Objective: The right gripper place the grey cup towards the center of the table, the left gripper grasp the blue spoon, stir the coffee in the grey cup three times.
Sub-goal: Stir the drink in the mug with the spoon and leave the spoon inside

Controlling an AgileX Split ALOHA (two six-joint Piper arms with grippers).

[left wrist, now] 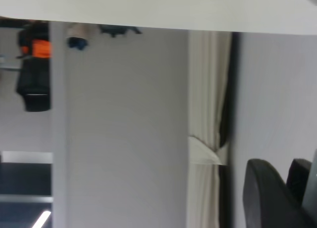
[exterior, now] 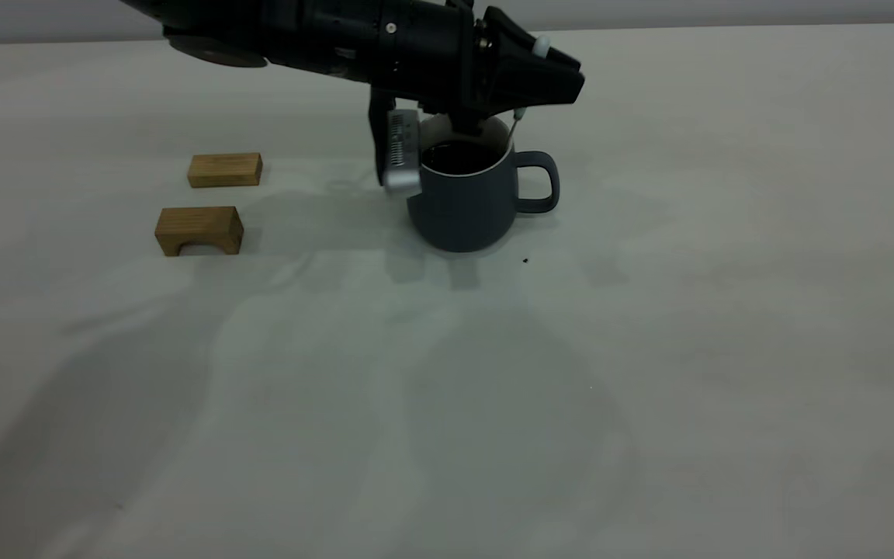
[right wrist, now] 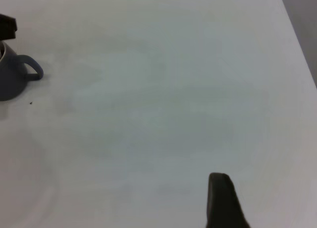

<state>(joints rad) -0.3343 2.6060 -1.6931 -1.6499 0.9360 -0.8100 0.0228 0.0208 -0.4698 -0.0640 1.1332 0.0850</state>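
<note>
Reaching in from ten o'clock, the left gripper (exterior: pixel 528 74) pinches the blue spoon (exterior: pixel 515 126) over the coffee (exterior: pixel 459 157) in the grey cup (exterior: pixel 469 203), mid-table (exterior: pixel 649 349); the right gripper is partly open.

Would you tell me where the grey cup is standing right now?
In the exterior view, the grey cup stands near the table's centre, directly beneath the left gripper, right of two wooden blocks.
</note>
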